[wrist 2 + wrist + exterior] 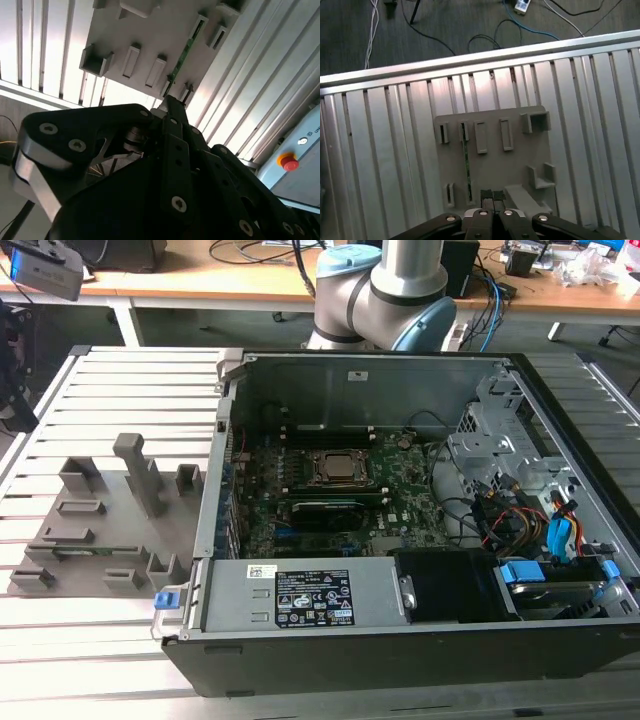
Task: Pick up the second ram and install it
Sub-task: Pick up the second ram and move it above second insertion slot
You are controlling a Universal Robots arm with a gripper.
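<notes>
The ram is seen on edge in a tray slot (left of the case in the exterior view). The gripper is seen high up and off to the side of the tray, pressed together and empty.

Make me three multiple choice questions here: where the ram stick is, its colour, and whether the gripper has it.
1. The ram stick sits: A in the computer case; B in the grey holder tray; C on the floor.
2. Its board is: A green; B red; C white.
3. The gripper: A clamps the stick; B holds nothing; C holds a cable.
Answers: B, it sits in a tray slot; A, its green edge shows in both wrist views; B, the stick lies apart from the gripper.
</notes>
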